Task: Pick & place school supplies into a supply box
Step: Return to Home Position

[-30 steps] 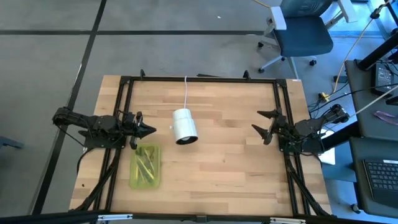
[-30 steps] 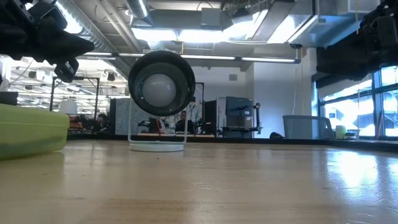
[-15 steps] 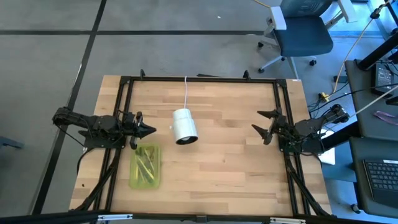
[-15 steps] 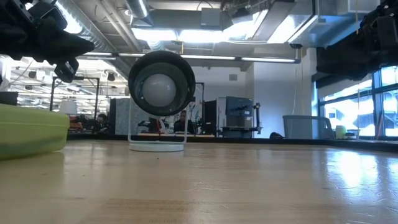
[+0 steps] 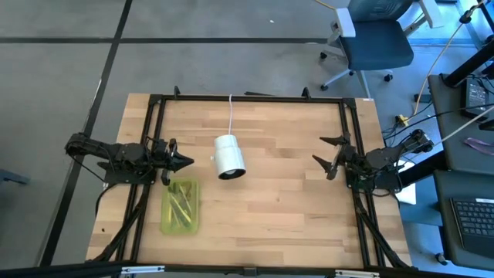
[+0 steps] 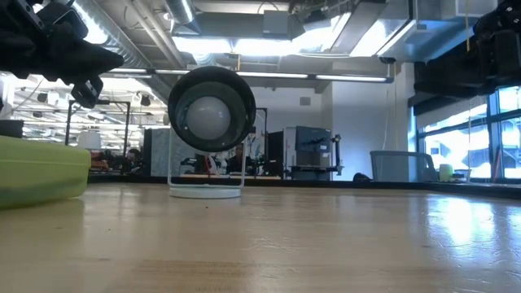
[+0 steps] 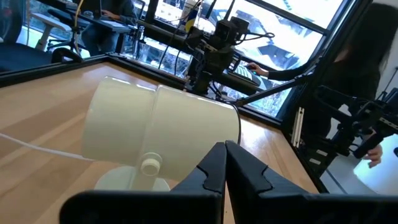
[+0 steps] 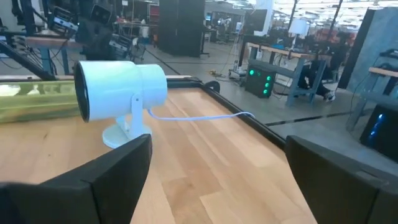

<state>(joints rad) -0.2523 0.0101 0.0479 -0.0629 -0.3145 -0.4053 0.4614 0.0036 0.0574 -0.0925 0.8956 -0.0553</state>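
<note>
The supply box [image 5: 180,206], a flat translucent yellow-green case, lies flat on the table near its left front; thin pens and pencils [image 5: 183,204] show inside it. It also appears in the low view [image 6: 41,171] and the right wrist view [image 8: 37,102]. My left gripper [image 5: 187,162] hovers shut at the table's left edge, just beyond the box's far end, its fingertips together [image 7: 224,155]. Above the table at its right edge, my right gripper [image 5: 319,151] is open, with nothing between its fingers [image 8: 217,180].
A white cylinder lamp [image 5: 228,157] on a round foot stands at the table's middle, between the two grippers, its cord [image 5: 231,116] running to the far edge. A black frame [image 5: 247,98] borders the table. Bare wood lies to the right of the box.
My right gripper has rolled slightly about the line it points along, staying in place and open. Nothing else has moved.
</note>
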